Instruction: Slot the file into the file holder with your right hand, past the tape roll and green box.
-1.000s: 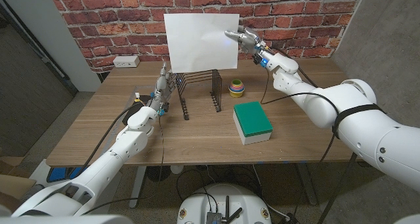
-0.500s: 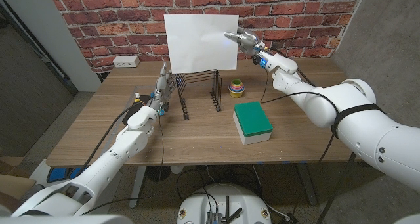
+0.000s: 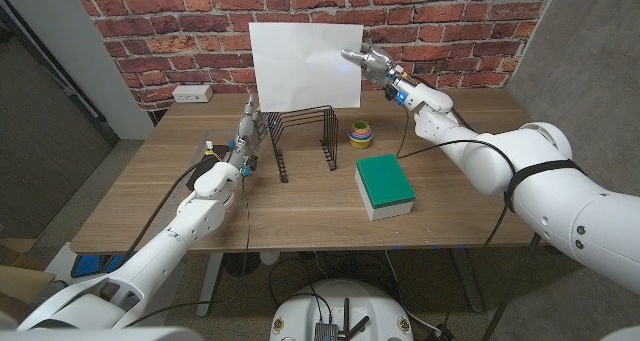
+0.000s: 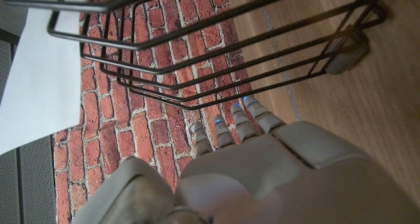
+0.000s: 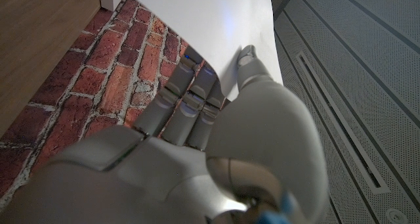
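The right hand [image 3: 368,59] pinches the blank white file [image 3: 305,63] upright above the empty wire file holder [image 3: 303,136], while the left hand [image 3: 245,129], fingers extended, holds nothing beside it.

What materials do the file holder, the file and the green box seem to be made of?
File holder: thin black wire, probably coated metal, matte. File: a plain white sheet, likely paper or thin card, held upright by the right hand. Green box: smooth green top over white sides; plastic or card, cannot tell.

One file [image 3: 305,64], one file holder [image 3: 303,139], one tape roll [image 3: 360,134], one green box [image 3: 384,184].
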